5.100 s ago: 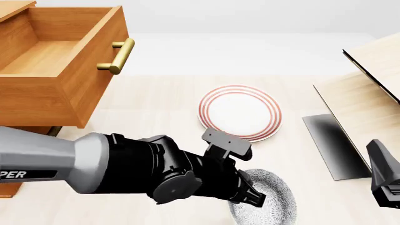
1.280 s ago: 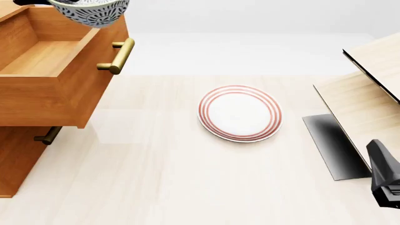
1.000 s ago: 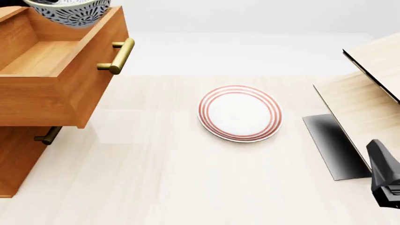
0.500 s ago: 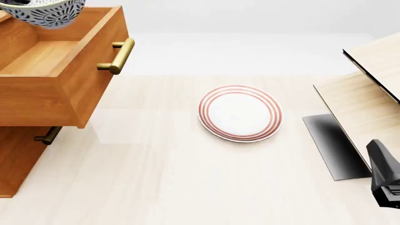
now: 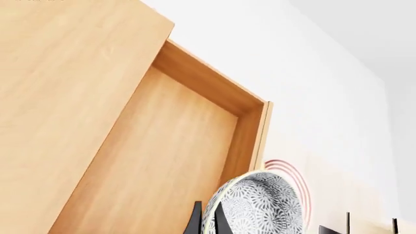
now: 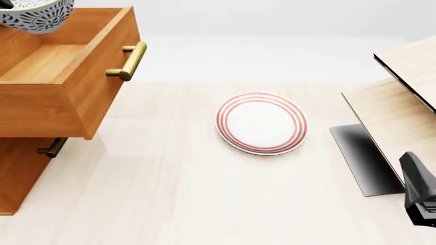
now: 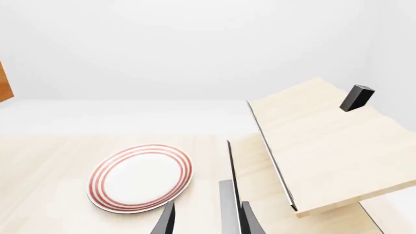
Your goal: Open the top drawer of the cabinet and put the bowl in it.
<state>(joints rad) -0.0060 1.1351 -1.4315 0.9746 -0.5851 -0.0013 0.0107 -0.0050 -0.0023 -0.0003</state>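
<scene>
The cabinet (image 6: 17,178) stands at the left with its top drawer (image 6: 65,97) pulled out, its light wood interior (image 5: 156,161) bare. The speckled bowl (image 6: 32,13) hangs tilted above the drawer's back left part, partly cut off by the frame's top edge. In the left wrist view my left gripper (image 5: 206,217) is shut on the rim of the bowl (image 5: 260,207), one finger on each side of the wall. My right gripper (image 7: 206,219) is open and holds nothing, low at the right near the table's front edge (image 6: 419,196).
A white plate with red rings (image 6: 261,122) lies mid-table. A pale wood structure with a black edge (image 6: 402,102) and a grey slab (image 6: 361,158) fill the right side. The drawer's brass handle (image 6: 129,60) sticks out toward the table; a lower drawer's handle (image 6: 51,148) sits below it.
The bowl, first on the table under my left arm, was lifted up over the open drawer. Over the last second it moved left across the drawer. The right arm has not moved.
</scene>
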